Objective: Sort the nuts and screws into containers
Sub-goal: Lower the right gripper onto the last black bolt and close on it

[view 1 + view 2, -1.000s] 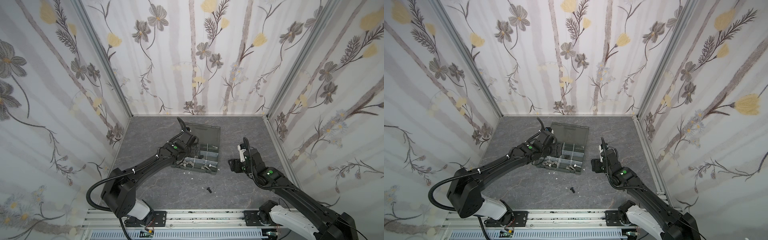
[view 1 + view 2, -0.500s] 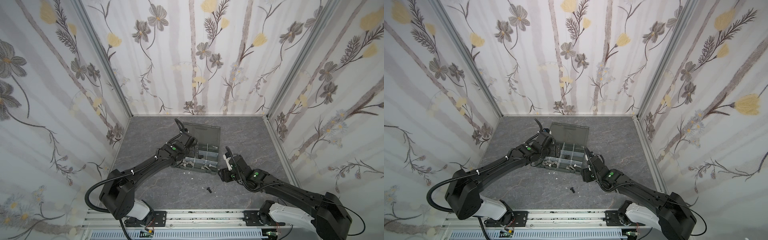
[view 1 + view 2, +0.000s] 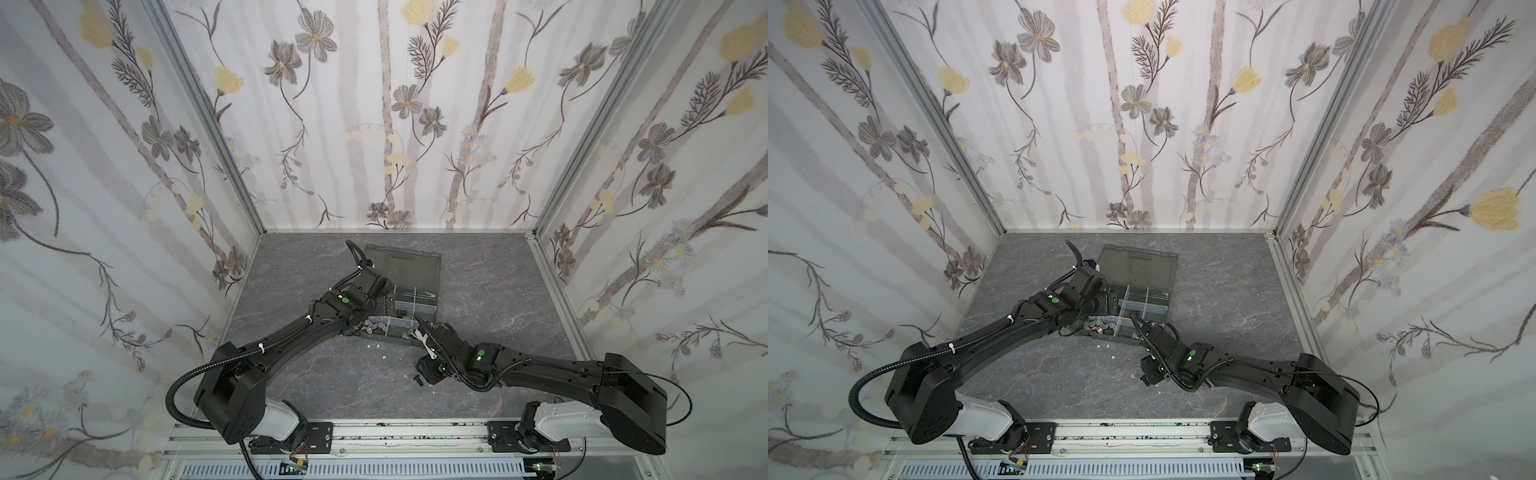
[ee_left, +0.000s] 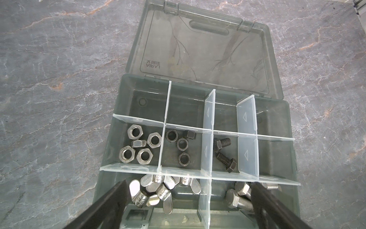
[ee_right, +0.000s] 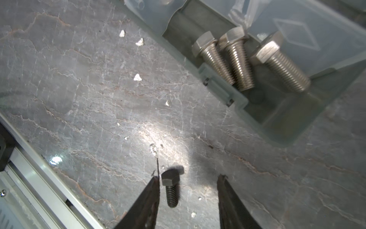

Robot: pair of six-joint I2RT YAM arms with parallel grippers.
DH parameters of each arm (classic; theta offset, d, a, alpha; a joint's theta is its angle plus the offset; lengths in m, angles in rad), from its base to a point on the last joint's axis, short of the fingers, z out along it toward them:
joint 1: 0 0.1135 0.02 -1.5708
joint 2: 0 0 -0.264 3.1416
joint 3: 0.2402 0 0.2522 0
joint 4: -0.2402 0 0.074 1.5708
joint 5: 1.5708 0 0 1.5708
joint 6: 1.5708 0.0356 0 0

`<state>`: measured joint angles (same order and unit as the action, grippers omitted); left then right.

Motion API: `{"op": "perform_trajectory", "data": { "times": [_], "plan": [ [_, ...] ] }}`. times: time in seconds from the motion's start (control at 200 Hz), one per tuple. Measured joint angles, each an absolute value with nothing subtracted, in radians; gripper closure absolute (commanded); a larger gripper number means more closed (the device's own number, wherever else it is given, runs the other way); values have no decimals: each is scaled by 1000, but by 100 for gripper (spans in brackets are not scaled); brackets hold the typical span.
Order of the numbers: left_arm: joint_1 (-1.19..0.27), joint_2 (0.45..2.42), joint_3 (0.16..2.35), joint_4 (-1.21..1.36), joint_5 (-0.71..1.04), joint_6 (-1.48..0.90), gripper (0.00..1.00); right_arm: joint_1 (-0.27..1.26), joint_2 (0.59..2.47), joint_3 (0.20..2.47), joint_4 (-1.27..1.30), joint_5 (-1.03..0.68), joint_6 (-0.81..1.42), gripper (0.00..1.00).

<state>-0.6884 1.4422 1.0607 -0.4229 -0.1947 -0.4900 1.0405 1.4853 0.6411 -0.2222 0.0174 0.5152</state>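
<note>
On the grey marbled table (image 5: 79, 99), in front of the organiser box, one black screw (image 5: 171, 187) lies on its side, apart from the box and outside every cell. The right gripper (image 5: 189, 177) is low over it with its jaws partly open. The screw sits in the gap, its hex head just beside one finger (image 5: 150, 190), while the other finger stands clear of it. Whether the near finger touches the head cannot be told, and the screw is not gripped. In a top view the same screw (image 3: 417, 379) shows as a dark speck just beside the right arm's wrist.

A few white flecks (image 5: 137, 77) are scattered on the table between the screw and the organiser box (image 4: 293, 158). The box is open, its smoky lid (image 4: 198, 49) laid flat behind it. Clear dividers (image 4: 210, 111) split it into cells:
- silver hex nuts (image 4: 138, 146) in one middle cell
- black ring nuts (image 4: 181, 144) in the next cell
- two black screws (image 4: 224, 154) beside those
- wing nuts (image 4: 158, 190) in a front cell
- silver screws (image 5: 247, 59) in the front cell beside the wing nuts

The back row looks bare.

The left gripper (image 4: 189, 183) hangs over the front row with its jaws spread wide and holds nothing.
</note>
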Motion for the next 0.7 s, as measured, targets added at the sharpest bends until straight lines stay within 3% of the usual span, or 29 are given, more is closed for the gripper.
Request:
{"op": "perform_trajectory", "data": {
  "times": [0.699],
  "plan": [
    [-686,1426,1045,-416,-194,-506,0,1166,1649,687,-276,68,503,78]
  ]
}}
